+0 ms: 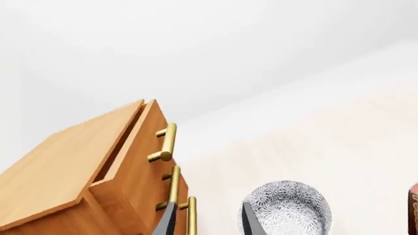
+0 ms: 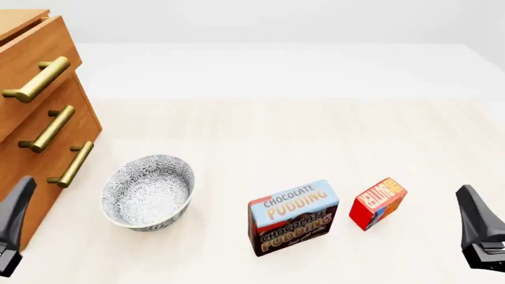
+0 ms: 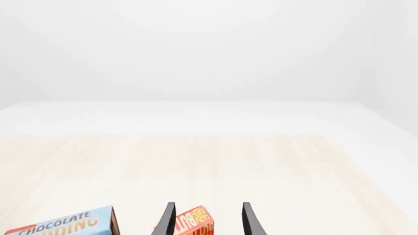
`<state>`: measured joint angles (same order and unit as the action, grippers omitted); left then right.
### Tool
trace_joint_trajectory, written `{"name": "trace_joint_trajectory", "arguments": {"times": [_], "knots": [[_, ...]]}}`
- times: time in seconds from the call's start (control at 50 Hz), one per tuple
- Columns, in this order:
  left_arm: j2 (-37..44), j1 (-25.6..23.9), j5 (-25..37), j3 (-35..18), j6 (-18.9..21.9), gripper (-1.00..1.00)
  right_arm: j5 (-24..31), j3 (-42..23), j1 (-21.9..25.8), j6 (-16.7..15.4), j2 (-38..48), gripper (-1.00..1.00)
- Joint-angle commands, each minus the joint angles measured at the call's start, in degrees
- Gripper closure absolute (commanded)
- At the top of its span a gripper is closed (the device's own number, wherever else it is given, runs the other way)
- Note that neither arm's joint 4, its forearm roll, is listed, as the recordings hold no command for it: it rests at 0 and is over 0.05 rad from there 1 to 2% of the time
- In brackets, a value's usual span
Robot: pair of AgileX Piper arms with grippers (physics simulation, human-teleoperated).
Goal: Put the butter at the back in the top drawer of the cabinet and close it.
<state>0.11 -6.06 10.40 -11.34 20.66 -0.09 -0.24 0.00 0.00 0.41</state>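
The butter (image 2: pixel 378 203), a small red box with orange and blue panels, stands on the table right of the blue-and-brown pudding box (image 2: pixel 294 217). In the right wrist view the butter (image 3: pixel 195 223) lies ahead of and between the fingers. My right gripper (image 2: pixel 477 231) (image 3: pixel 208 205) is open and empty, right of and nearer than the butter. The cabinet (image 2: pixel 32 148) stands at the left. Its top drawer (image 2: pixel 35 56) (image 1: pixel 140 147) is pulled out slightly. My left gripper (image 2: pixel 16 225) (image 1: pixel 207 223) is open and empty, just in front of the cabinet's lower corner.
A patterned grey-and-white bowl (image 2: pixel 148 191) (image 1: pixel 287 208) sits between the cabinet and the pudding box (image 3: pixel 65 225). The two lower drawers (image 2: pixel 47 148) are shut. The light wooden table (image 2: pixel 276 130) stretches back to a white wall.
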Motion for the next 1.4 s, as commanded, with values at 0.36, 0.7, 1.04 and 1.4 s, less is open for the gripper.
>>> {"name": "trace_joint_trajectory", "arguments": {"times": [0.36,0.7,1.04,1.4], "knots": [[1.9,-5.3,5.1,-4.2,15.9,-1.0,0.0,0.0,0.0,0.0,0.0,-1.0],[7.0,-6.3,4.3,-7.0,24.3,-1.0,0.0,0.0,0.0,0.0,0.0,-1.0],[15.1,-7.7,1.1,-9.1,32.2,-1.0,0.0,0.0,0.0,0.0,0.0,-1.0],[18.4,-8.9,1.3,-10.3,40.1,-1.0,0.0,0.0,0.0,0.0,0.0,-1.0]]}}
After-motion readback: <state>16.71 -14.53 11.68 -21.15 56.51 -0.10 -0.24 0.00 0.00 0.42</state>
